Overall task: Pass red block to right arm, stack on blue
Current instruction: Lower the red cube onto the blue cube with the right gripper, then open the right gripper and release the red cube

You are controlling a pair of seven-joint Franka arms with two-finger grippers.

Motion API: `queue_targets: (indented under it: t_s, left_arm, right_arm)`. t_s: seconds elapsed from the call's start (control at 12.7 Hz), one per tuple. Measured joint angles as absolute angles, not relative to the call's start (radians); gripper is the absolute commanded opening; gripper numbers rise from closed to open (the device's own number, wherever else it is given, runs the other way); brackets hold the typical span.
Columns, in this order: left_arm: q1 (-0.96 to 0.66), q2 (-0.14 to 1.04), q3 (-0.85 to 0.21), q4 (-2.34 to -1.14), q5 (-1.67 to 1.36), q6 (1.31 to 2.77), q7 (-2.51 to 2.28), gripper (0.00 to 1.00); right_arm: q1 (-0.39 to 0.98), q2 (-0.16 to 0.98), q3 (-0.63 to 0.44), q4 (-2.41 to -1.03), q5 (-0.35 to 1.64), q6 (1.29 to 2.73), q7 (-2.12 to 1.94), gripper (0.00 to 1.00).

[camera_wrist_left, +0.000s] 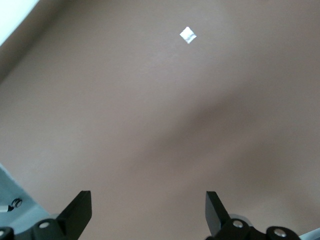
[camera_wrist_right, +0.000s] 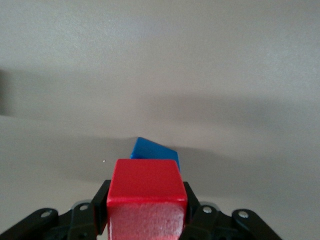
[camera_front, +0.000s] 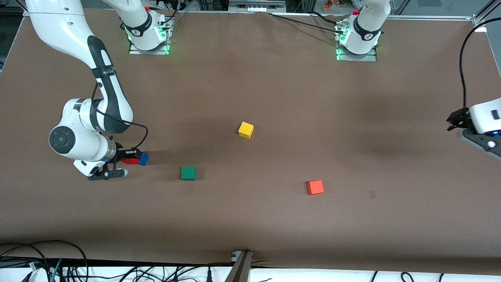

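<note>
The right arm reaches low over the table at its own end. Its right gripper [camera_front: 128, 159] is shut on the red block [camera_front: 130, 160], whose deep-red faces fill the right wrist view [camera_wrist_right: 146, 200] between the black fingers [camera_wrist_right: 102, 205]. The blue cube [camera_front: 143, 158] sits on the table below the red block and shows just past it in the right wrist view [camera_wrist_right: 155, 151]. I cannot tell whether the two touch. The left gripper [camera_front: 457, 120] moves at the left arm's end of the table, open and empty in the left wrist view [camera_wrist_left: 148, 210] above bare brown mat.
A yellow cube [camera_front: 245, 130] lies mid-table. A green cube [camera_front: 188, 173] lies nearer the front camera, not far from the blue cube. An orange cube [camera_front: 315, 187] lies toward the left arm's end. A small pale patch [camera_wrist_left: 188, 35] marks the mat.
</note>
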State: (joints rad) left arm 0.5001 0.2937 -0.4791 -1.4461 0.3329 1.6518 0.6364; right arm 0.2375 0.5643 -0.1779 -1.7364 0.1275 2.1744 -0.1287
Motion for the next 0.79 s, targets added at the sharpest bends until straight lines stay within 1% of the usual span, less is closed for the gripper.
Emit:
queue_targets:
  t_s: [0.16, 0.24, 0.32, 0.55, 0.79]
  left_arm:
    - [0.508, 0.294, -0.465, -1.418, 0.335, 1.624, 0.633, 1.00]
    - [0.515, 0.294, -0.459, -1.413, 0.335, 1.601, 0.633, 1.00]
    - [0.522, 0.294, -0.456, -1.406, 0.336, 1.584, 0.633, 1.00]
    - [0.526, 0.293, -0.455, -1.359, 0.336, 1.539, 0.632, 1.00]
    - [0.523, 0.293, -0.462, -1.342, 0.336, 1.510, 0.631, 1.00]
  right_arm:
    - [0.238, 0.574, -0.178, -1.737, 0.124, 2.173, -0.129, 0.00]
    - [0.238, 0.577, -0.179, -1.739, 0.121, 2.172, -0.129, 0.20]
    - [0.237, 0.578, -0.179, -1.739, 0.119, 2.171, -0.129, 0.99]
    - [0.237, 0.579, -0.180, -1.734, 0.117, 2.173, -0.129, 1.00]
    - [0.238, 0.575, -0.181, -1.676, 0.116, 2.160, -0.131, 1.00]
